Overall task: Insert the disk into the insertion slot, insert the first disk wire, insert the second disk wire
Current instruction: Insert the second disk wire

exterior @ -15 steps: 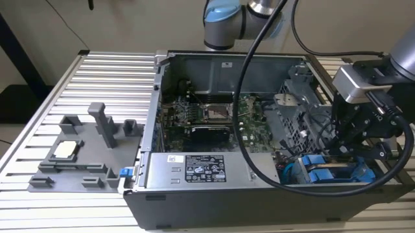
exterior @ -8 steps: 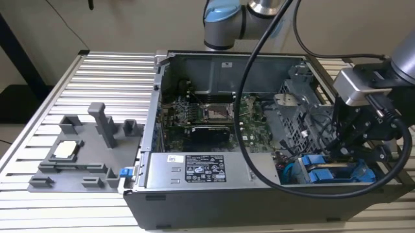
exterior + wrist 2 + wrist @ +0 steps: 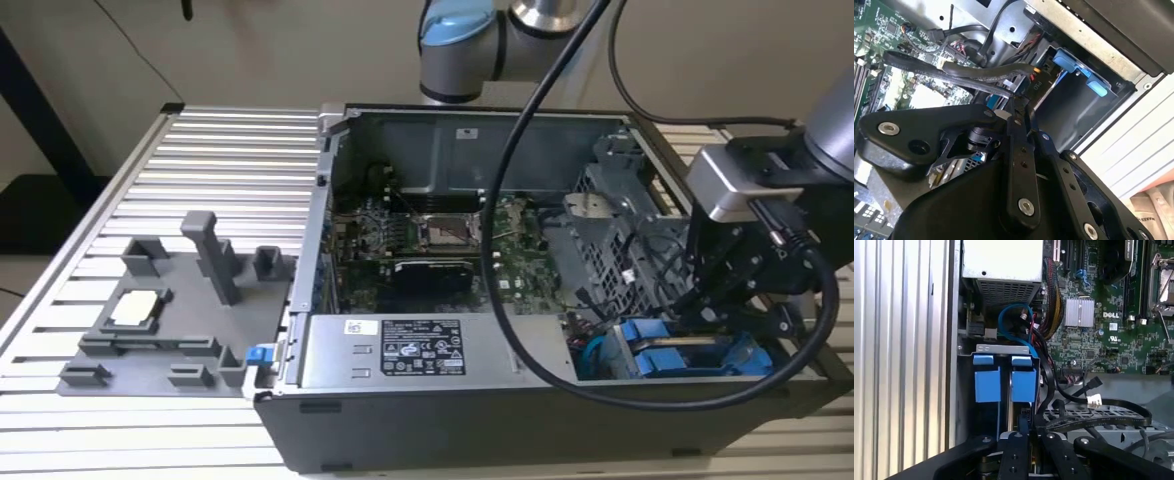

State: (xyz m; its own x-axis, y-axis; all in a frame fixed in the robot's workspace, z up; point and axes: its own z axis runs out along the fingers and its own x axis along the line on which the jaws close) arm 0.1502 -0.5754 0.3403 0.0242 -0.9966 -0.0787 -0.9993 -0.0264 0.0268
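The hand point(image 3: 727, 310) is lowered into the open computer case point(image 3: 454, 250), at the grey drive cage point(image 3: 627, 230). Just beyond the fingertips stand two blue-carriered drives side by side in their bays; the disk point(image 3: 1023, 385) appears to be the one nearer the motherboard point(image 3: 1114, 325), already seated in the insertion slot point(image 3: 1004, 349), with the other drive point(image 3: 987, 382) beside it. In both wrist views the fingers point(image 3: 1016, 145) are drawn close together, apparently clamped on a small dark connector point(image 3: 1029, 80) at the end of a flat black cable point(image 3: 954, 72), though the contact itself is partly hidden. A second loose cable with a black plug point(image 3: 1094, 401) lies near the hand, over the cage. The step in hand is judged to be wire insertion: the connector should be kept square to the socket at the disk's back edge and pushed straight, without dragging the neighbouring cables.
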